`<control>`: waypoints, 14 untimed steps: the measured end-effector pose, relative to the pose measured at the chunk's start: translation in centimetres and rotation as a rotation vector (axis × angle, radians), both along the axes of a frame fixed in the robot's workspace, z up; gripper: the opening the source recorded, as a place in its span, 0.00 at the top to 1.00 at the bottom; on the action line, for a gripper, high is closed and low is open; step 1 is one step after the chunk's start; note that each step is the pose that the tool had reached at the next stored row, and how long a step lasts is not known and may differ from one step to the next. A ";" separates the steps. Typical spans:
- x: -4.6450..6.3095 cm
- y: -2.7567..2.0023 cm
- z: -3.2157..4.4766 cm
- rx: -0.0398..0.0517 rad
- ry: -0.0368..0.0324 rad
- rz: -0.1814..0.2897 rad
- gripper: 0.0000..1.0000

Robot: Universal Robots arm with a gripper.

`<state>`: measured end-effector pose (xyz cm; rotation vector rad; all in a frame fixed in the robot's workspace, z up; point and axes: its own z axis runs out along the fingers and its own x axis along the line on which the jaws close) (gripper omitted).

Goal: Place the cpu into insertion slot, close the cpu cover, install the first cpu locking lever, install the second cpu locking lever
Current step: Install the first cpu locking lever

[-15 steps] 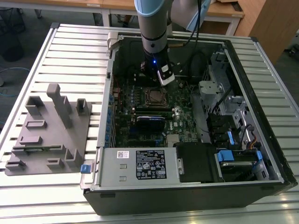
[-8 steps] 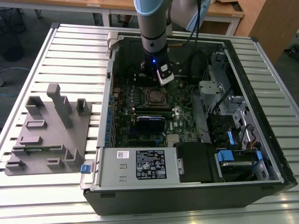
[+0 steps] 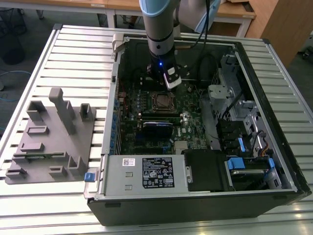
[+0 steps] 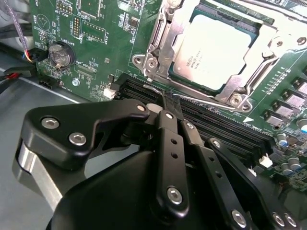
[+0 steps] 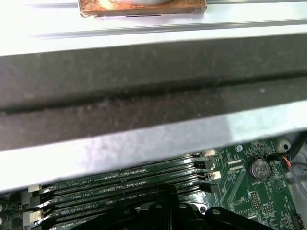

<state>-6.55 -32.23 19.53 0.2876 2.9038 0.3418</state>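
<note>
The cpu [image 4: 216, 48], a silvery-grey square chip, lies in the insertion slot [image 3: 160, 101] on the green board. The cpu cover [image 4: 165, 45], a silvery metal frame, lies down flat around the chip. A thin wire locking lever [image 4: 152, 89] runs along the socket's edge nearest my fingers. In the second wrist view my gripper [image 4: 170, 103] is shut, and its black fingertips meet right at the lever's hooked end. I cannot tell whether they grip it. In the exterior view the gripper [image 3: 168, 84] hangs just behind the socket, inside the case.
Long black memory slots [image 5: 129, 184] run between my fingers and the socket. A coin battery [image 4: 61, 53] sits on the board beside them. The case's back wall [image 5: 144, 96] stands close behind the gripper. A grey fixture block [image 3: 54, 132] lies on the table at the exterior view's left.
</note>
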 end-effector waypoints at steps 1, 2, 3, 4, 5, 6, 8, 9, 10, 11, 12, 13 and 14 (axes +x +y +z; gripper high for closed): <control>0.0 0.00 -0.03 -0.0010 -0.0014 -0.001 0.90; 0.0 0.00 -0.06 -0.0023 -0.0031 -0.002 0.90; 0.0 0.00 -0.09 -0.0037 -0.0049 -0.003 0.90; 0.0 0.00 -0.11 -0.0052 -0.0065 -0.004 0.90; 0.0 -0.01 -0.13 -0.0069 -0.0079 -0.004 0.90; 0.0 -0.01 -0.15 -0.0084 -0.0091 -0.004 0.90; 0.0 -0.05 -0.17 -0.0117 -0.0111 -0.005 0.90; 0.0 -0.07 -0.18 -0.0130 -0.0116 -0.005 0.90; 0.0 -0.09 -0.17 -0.0141 -0.0118 -0.005 0.90; 0.0 -0.10 -0.17 -0.0151 -0.0118 -0.005 0.90; 0.0 -0.11 -0.17 -0.0157 -0.0121 -0.005 0.90; 0.0 -0.11 -0.19 -0.0158 -0.0128 -0.005 0.90; 0.0 -0.11 -0.22 -0.0160 -0.0140 -0.006 0.90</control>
